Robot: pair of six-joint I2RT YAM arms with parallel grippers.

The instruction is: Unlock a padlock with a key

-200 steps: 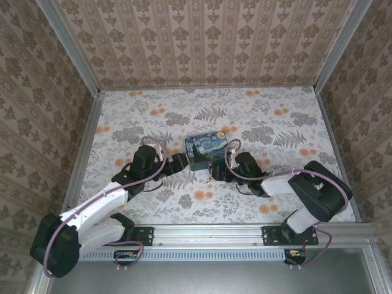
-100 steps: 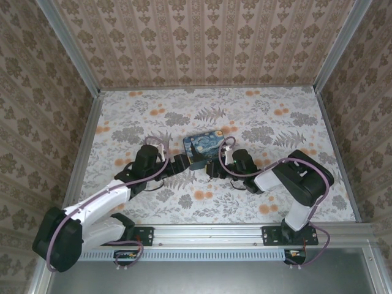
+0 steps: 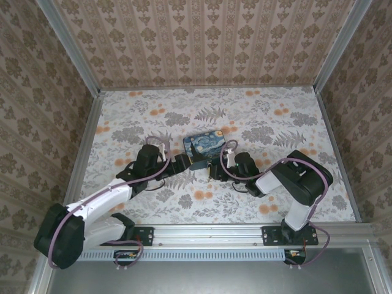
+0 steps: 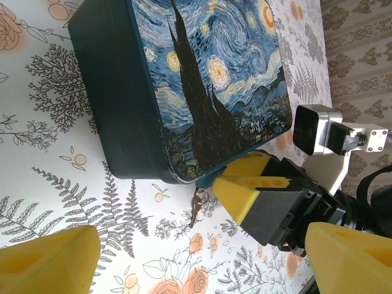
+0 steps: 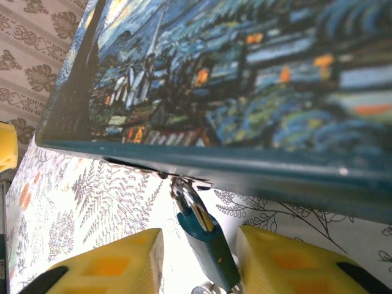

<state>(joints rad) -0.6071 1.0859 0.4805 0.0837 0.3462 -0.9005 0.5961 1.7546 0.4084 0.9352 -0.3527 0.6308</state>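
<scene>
Early on: padlock [image 5: 205, 242] hangs at box [image 5: 245, 73] near edge, looks locked, can't tell if key's in; right claw [image 5: 201, 260] open astride it, no grip; left claw [image 4: 199, 257] open, empty.

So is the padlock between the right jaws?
Yes: the padlock hangs off the box edge, flanked by both yellow jaws.

The padlock [image 5: 205, 242] has a smooth teal-painted body and a shiny metal shackle. The box [image 4: 202, 79] has a smooth printed lid with a slight sheen. The table covering [image 4: 55, 177] looks matt.
</scene>
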